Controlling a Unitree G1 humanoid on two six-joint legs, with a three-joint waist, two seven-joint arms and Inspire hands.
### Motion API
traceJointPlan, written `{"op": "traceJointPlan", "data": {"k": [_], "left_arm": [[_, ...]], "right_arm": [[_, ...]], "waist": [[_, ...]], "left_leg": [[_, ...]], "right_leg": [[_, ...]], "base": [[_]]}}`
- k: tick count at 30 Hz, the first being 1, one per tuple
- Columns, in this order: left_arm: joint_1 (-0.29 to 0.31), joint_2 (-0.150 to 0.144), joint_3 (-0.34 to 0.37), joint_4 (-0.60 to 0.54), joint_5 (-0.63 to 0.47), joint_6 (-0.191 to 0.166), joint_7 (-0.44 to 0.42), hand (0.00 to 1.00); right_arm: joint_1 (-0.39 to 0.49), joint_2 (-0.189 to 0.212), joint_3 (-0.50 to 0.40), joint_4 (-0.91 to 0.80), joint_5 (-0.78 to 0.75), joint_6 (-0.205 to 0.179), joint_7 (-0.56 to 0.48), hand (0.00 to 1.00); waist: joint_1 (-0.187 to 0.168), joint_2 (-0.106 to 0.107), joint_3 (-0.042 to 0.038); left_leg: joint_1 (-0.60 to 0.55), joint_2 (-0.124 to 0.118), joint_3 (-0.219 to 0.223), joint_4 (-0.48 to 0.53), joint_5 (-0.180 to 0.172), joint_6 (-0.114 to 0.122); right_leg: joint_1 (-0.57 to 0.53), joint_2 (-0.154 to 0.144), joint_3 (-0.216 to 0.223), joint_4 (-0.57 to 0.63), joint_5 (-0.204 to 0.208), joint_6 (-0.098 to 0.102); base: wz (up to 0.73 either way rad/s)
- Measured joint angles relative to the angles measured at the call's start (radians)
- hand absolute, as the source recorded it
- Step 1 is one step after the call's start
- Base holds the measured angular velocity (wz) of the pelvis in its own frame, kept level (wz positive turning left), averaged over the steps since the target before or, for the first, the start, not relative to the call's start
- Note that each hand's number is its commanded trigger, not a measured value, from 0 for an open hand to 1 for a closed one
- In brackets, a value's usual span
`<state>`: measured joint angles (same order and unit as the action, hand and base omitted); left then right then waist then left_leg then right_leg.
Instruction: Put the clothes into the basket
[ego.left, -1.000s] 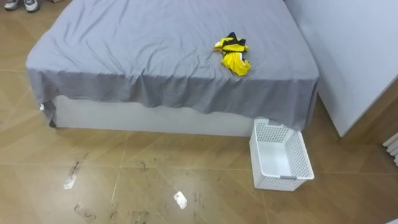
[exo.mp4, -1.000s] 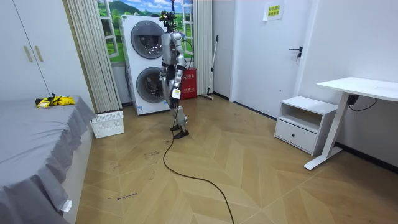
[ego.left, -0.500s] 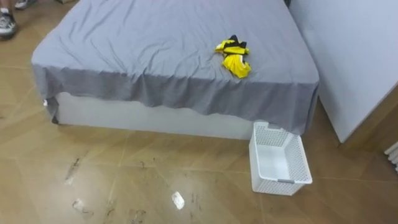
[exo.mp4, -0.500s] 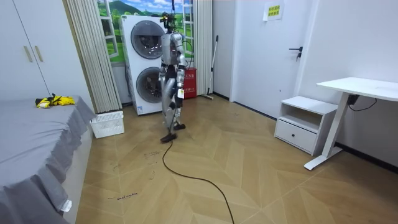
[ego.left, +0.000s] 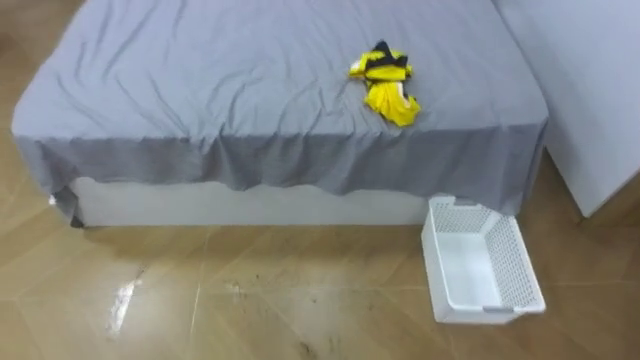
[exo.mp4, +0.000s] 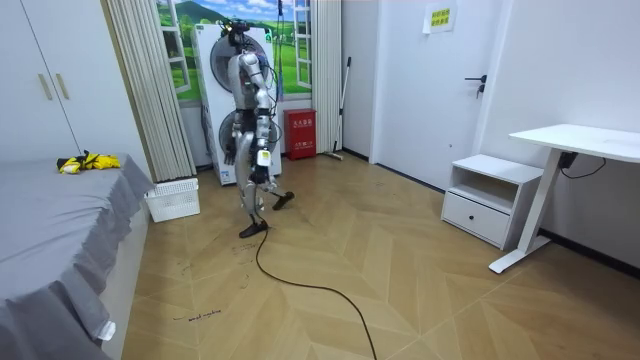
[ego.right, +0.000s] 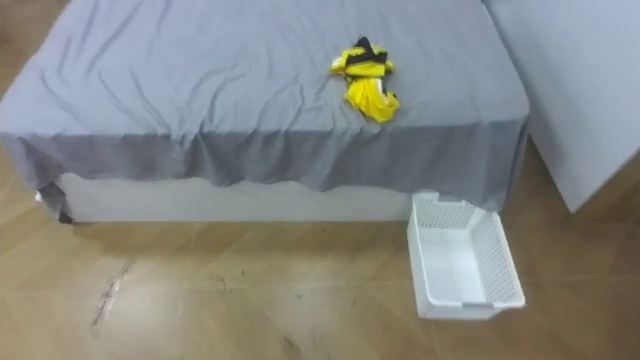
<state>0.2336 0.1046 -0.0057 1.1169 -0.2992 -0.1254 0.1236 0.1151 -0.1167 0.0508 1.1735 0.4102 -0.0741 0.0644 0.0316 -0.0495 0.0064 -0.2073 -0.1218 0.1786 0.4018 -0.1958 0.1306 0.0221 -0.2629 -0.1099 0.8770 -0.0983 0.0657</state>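
Nearest to us, in the room view, the left robot hand and the right robot hand hang low beside the body. They are too small there for us to tell whether they are apart or together. The robot stands on the wooden floor in front of the stacked washing machines, well apart from the bed.

Looking down and ahead in the eye views, we first meet bare floor, then the white basket. It sits on the floor just beside the foot corner of the bed, to our right. It is upright with its mouth up, and we see nothing inside it.

Beyond it the grey sheet hangs over the edge of the bed. Farther back on the sheet, toward the right side, lie the clothes, a crumpled yellow and black bundle. They rest on the bed alone, with nothing touching them.

We judge the task barely begun, as nothing has been picked up and nothing is in the basket. What is left is nearly all of it:
- close the gap to the bed
- reach over the edge for the bundle and take hold of it
- carry it down and to the right, and drop it into the basket

The basket lies close to the bundle's side of the bed, so we expect the carry to be short.
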Motion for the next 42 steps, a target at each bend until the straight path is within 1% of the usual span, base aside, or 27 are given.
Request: {"op": "traceJointPlan", "data": {"k": [1,2,3,4,5,6,7,8,9,10,11,12,13,15,16,17,19,21,23,25,26,27,28,32,35,39,42], "left_arm": [[-0.019,0.0,0.001,0.0,0.025,-0.017,0.005,0.0],[-0.043,-0.001,0.0,-0.001,0.046,-0.03,0.015,0.0],[-0.053,-0.002,0.001,-0.003,0.062,-0.03,0.018,0.0],[-0.066,-0.002,-0.001,-0.02,0.08,-0.031,0.019,0.0],[-0.076,-0.004,-0.014,-0.031,0.088,-0.031,0.017,0.0],[-0.081,-0.003,-0.027,-0.036,0.089,-0.031,0.017,0.0],[-0.083,0.0,-0.055,-0.045,0.088,-0.03,0.01,0.0],[-0.08,-0.003,-0.078,-0.047,0.09,-0.026,-0.003,0.0],[-0.079,-0.006,-0.084,-0.047,0.097,-0.023,-0.008,0.0],[-0.074,-0.013,-0.098,-0.048,0.097,-0.014,-0.012,0.0],[-0.072,-0.015,-0.097,-0.047,0.098,-0.008,-0.021,0.0],[-0.073,-0.014,-0.097,-0.047,0.098,-0.007,-0.021,0.0],[-0.068,-0.013,-0.094,-0.044,0.098,-0.006,-0.022,0.0],[-0.044,-0.01,-0.081,-0.051,0.094,-0.006,-0.023,0.0],[-0.031,-0.007,-0.071,-0.068,0.094,-0.006,-0.025,0.0],[0.002,-0.007,-0.069,-0.092,0.095,-0.006,-0.024,0.0],[0.021,-0.007,-0.066,-0.109,0.092,-0.013,-0.024,0.0],[0.001,-0.01,-0.066,-0.112,0.085,-0.014,-0.025,0.0],[-0.008,-0.012,-0.07,-0.122,0.047,-0.028,-0.026,0.0],[-0.008,-0.012,-0.07,-0.145,0.023,-0.033,-0.026,0.0],[-0.006,-0.012,-0.074,-0.16,0.016,-0.04,-0.025,0.0],[-0.007,-0.011,-0.075,-0.161,0.015,-0.042,-0.025,0.0],[-0.002,-0.01,-0.079,-0.16,0.015,-0.042,-0.023,0.0],[-0.002,-0.01,-0.1,-0.146,0.018,-0.046,-0.029,0.0],[0.002,-0.006,-0.107,-0.144,0.019,-0.046,-0.031,0.0],[-0.007,-0.004,-0.103,-0.133,0.015,-0.046,-0.036,0.0],[-0.034,0.006,-0.104,-0.113,0.016,-0.045,-0.045,0.0]], "right_arm": [[-0.012,0.002,-0.006,-0.024,-0.001,-0.004,0.001,0.0],[-0.039,0.002,-0.005,-0.06,0.002,-0.004,0.003,0.0],[-0.045,0.003,-0.005,-0.089,0.001,-0.003,0.004,0.0],[-0.045,0.002,-0.005,-0.166,0.002,-0.003,0.002,0.0],[-0.049,0.003,-0.006,-0.229,0.0,-0.013,0.002,0.0],[-0.049,0.003,-0.006,-0.247,-0.001,-0.022,0.002,0.0],[-0.051,0.006,-0.005,-0.273,0.0,-0.031,0.0,0.0],[-0.054,0.006,-0.005,-0.294,-0.001,-0.037,-0.004,0.0],[-0.053,0.005,-0.005,-0.309,0.0,-0.037,-0.008,0.0],[-0.053,0.004,-0.006,-0.331,0.003,-0.04,-0.022,0.0],[-0.054,0.006,-0.007,-0.36,0.008,-0.043,-0.034,0.0],[-0.056,0.008,-0.007,-0.384,0.012,-0.045,-0.038,0.0],[-0.061,0.008,-0.006,-0.426,0.013,-0.056,-0.04,0.0],[-0.056,0.01,-0.005,-0.466,0.011,-0.08,-0.04,0.0],[-0.055,0.01,-0.004,-0.488,0.012,-0.078,-0.041,0.0],[-0.051,0.007,-0.001,-0.516,0.014,-0.078,-0.051,0.0],[-0.048,0.01,0.006,-0.56,0.016,-0.087,-0.066,0.0],[-0.055,0.006,0.006,-0.568,0.024,-0.101,-0.07,0.0],[-0.055,0.012,0.009,-0.594,0.021,-0.095,-0.082,0.0],[-0.054,0.009,0.005,-0.634,0.021,-0.081,-0.101,0.0],[-0.056,0.004,0.004,-0.647,0.021,-0.078,-0.113,0.0],[-0.056,0.003,0.004,-0.647,0.02,-0.077,-0.119,0.0],[-0.047,0.007,0.008,-0.645,0.015,-0.067,-0.132,0.0],[-0.044,-0.005,0.005,-0.683,0.014,-0.069,-0.16,0.0],[-0.052,-0.012,0.002,-0.689,0.027,-0.079,-0.202,0.0],[-0.079,-0.013,0.003,-0.676,0.036,-0.079,-0.24,0.0],[-0.163,-0.013,-0.001,-0.581,0.016,-0.078,-0.272,0.0]], "waist": [[0.002,0.014,0.0018],[0.003,0.029,0.003],[0.002,0.024,0.0087],[0.001,0.043,0.0063],[-0.007,0.056,0.0157],[-0.014,0.059,0.0164],[-0.024,0.061,0.0164],[-0.028,0.064,0.0149],[-0.034,0.066,0.0146],[-0.036,0.077,0.0061],[-0.025,0.076,-0.0093],[-0.018,0.079,-0.0102],[-0.009,0.097,-0.0093],[-0.013,0.111,-0.0089],[-0.013,0.108,-0.0074],[-0.017,0.106,-0.0041],[-0.036,0.09,0.0021],[-0.052,0.08,0.0069],[-0.045,0.067,0.012],[-0.024,0.06,0.0116],[-0.024,0.061,0.0105],[-0.022,0.059,0.01],[-0.014,0.046,-0.0049],[-0.023,0.019,-0.0138],[-0.025,0.021,-0.0093],[-0.023,0.017,-0.002],[-0.029,0.013,0.002]], "left_leg": [[0.048,-0.005,-0.03,-0.035,-0.014,0.013],[0.082,0.003,-0.047,-0.056,-0.025,0.009],[0.099,0.008,-0.053,-0.067,-0.03,0.009],[0.124,0.025,-0.06,-0.075,-0.039,0.004],[0.157,0.039,-0.079,-0.078,-0.062,0.0],[0.177,0.045,-0.089,-0.081,-0.072,-0.002],[0.215,0.054,-0.106,-0.097,-0.093,-0.009],[0.261,0.062,-0.124,-0.115,-0.115,-0.016],[0.281,0.065,-0.134,-0.122,-0.127,-0.018],[0.32,0.08,-0.152,-0.139,-0.148,-0.029],[0.348,0.097,-0.152,-0.154,-0.165,-0.045],[0.353,0.108,-0.15,-0.147,-0.177,-0.061],[0.354,0.137,-0.148,-0.121,-0.192,-0.091],[0.368,0.163,-0.123,-0.056,-0.176,-0.131],[0.366,0.177,-0.091,0.032,-0.141,-0.182],[0.349,0.188,-0.07,0.151,-0.079,-0.208],[0.268,0.225,-0.033,0.358,-0.005,-0.206],[0.178,0.269,-0.001,0.463,-0.019,-0.196],[0.067,0.284,0.007,0.408,-0.083,-0.195],[-0.003,0.267,-0.019,0.256,-0.107,-0.195],[-0.035,0.263,-0.03,0.116,-0.086,-0.197],[-0.047,0.263,-0.026,0.081,-0.037,-0.15],[-0.02,0.244,-0.023,0.043,-0.025,-0.143],[0.051,0.187,0.011,-0.066,-0.001,-0.12],[0.067,0.154,0.007,-0.109,0.012,-0.11],[0.042,0.143,0.004,-0.131,0.026,-0.106],[-0.001,0.141,-0.003,-0.129,0.038,-0.104]], "right_leg": [[-0.041,0.008,0.001,0.072,0.056,-0.024],[-0.119,0.041,-0.007,0.128,-0.037,-0.04],[-0.162,0.065,-0.01,0.135,-0.082,-0.047],[-0.242,0.114,-0.023,0.107,-0.149,-0.068],[-0.306,0.162,-0.043,0.015,-0.188,-0.076],[-0.33,0.183,-0.057,-0.054,-0.193,-0.075],[-0.358,0.215,-0.072,-0.225,-0.18,-0.08],[-0.362,0.237,-0.085,-0.416,-0.123,-0.079],[-0.366,0.241,-0.094,-0.484,-0.073,-0.088],[-0.368,0.251,-0.115,-0.566,0.02,-0.098],[-0.362,0.274,-0.119,-0.6,0.096,-0.147],[-0.358,0.289,-0.117,-0.6,0.114,-0.172],[-0.339,0.31,-0.14,-0.575,0.112,-0.198],[-0.305,0.332,-0.154,-0.534,0.05,-0.203],[-0.277,0.332,-0.158,-0.496,0.012,-0.212],[-0.235,0.332,-0.16,-0.482,-0.009,-0.219],[-0.139,0.335,-0.122,-0.558,-0.039,-0.203],[-0.072,0.343,-0.107,-0.626,-0.053,-0.192],[-0.032,0.34,-0.075,-0.657,-0.057,-0.184],[-0.032,0.333,-0.031,-0.657,-0.064,-0.172],[-0.032,0.333,-0.019,-0.657,-0.072,-0.16],[-0.03,0.33,-0.009,-0.651,-0.085,-0.152],[-0.035,0.312,0.015,-0.632,-0.101,-0.133],[-0.033,0.271,0.027,-0.648,-0.1,-0.105],[-0.02,0.253,0.016,-0.679,-0.094,-0.094],[-0.049,0.245,0.007,-0.681,-0.095,-0.092],[-0.084,0.243,-0.007,-0.671,-0.095,-0.091]], "base": [[0.23],[0.17],[0.12],[0.24],[0.3],[0.38],[0.4],[0.42],[0.4],[0.21],[0.04],[-0.24],[-0.17],[-0.05],[-0.1],[-0.11],[0.13],[0.11],[-0.32],[-0.65],[-0.64],[-0.46],[-0.24],[-0.19],[0.06],[0.07],[0.1]]}}
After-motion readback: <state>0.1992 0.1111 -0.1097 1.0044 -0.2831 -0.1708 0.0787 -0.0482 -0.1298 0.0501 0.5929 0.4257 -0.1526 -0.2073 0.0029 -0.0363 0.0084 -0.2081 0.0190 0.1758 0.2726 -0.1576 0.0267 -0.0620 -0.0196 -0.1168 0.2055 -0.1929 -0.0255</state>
